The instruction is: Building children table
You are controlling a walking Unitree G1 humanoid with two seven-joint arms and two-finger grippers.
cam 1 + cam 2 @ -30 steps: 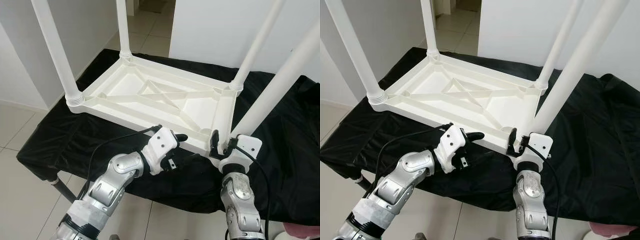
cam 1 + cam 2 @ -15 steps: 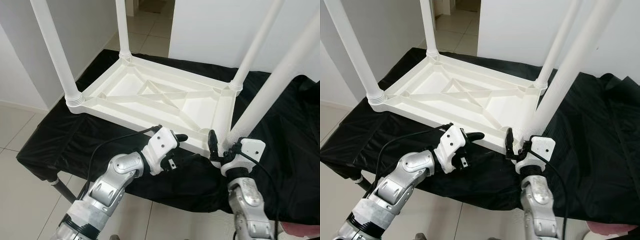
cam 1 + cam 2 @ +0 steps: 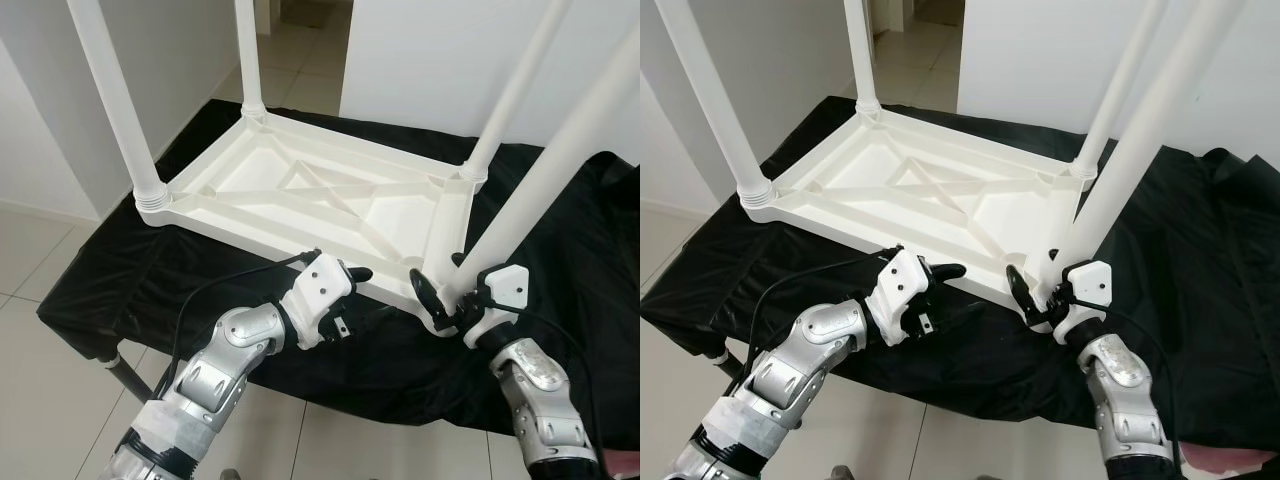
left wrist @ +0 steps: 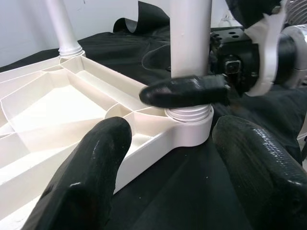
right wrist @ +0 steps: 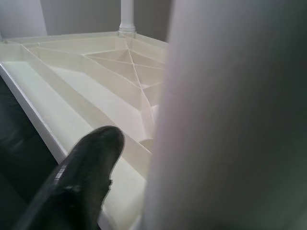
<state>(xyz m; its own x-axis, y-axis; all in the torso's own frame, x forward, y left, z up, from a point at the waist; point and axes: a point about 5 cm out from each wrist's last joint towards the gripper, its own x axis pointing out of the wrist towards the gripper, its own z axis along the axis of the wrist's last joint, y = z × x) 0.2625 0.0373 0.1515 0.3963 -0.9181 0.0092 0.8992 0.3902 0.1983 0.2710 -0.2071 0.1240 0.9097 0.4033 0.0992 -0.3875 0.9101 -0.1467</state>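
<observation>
Tabletop (image 3: 300,190) lies upside down on the black cloth (image 3: 110,270); left gripper (image 3: 352,276), fingers spread, hovers off its near edge, while right gripper (image 3: 437,300) is open around the near-right leg (image 3: 540,185) at its base, long axis rising upward

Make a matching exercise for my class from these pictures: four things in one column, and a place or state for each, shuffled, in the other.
Things:
1. tabletop
2. cloth
3. right end effector
4. left end effector

Places or states:
A. black, spread under the work
B. at the base of the near leg
C. white, lying upside down
D. by the tabletop's near edge

Pairs: 1-C, 2-A, 3-B, 4-D
</observation>
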